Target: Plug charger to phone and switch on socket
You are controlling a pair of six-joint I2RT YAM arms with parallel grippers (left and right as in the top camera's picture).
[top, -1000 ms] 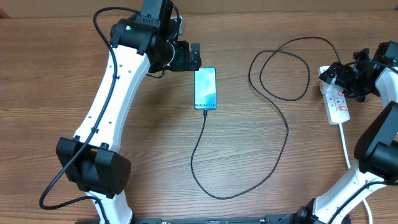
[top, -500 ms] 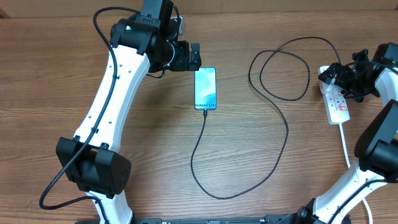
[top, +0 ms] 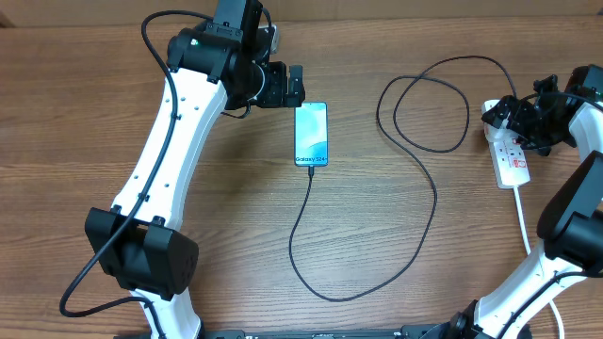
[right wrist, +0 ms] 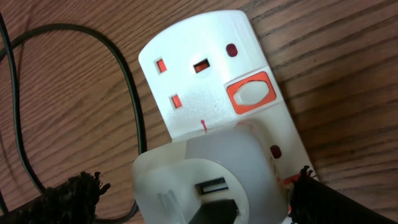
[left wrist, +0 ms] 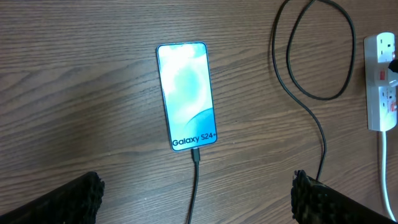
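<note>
Phone (top: 311,134) lies flat, screen up and lit, in the far half of the tabletop, a bit left of centre, its long side running far-to-near. The Galaxy S24+ text is at its near end. From the left wrist I see the charger (top: 434,193) tip seated in that near end of the phone (left wrist: 186,96).

The black cable runs toward the near edge, curves right, climbs back and makes a loop by the far edge. It ends at the socket (top: 510,155).

The socket lies along the right edge, far half, with its white cord (top: 524,218) trailing toward the near edge. In the right wrist view a white adapter (right wrist: 205,174) is plugged into the socket (right wrist: 205,68), with a black connector in its slot. The rocker switch (right wrist: 250,93) has an orange surround; I can't tell if it is on or off.

Left gripper (top: 290,87) hovers just beside the phone's far left corner, fingers spread wide, holding nothing. Right gripper (top: 529,121) is over the socket's far end, fingers spread either side of the adapter, gripping nothing.
</note>
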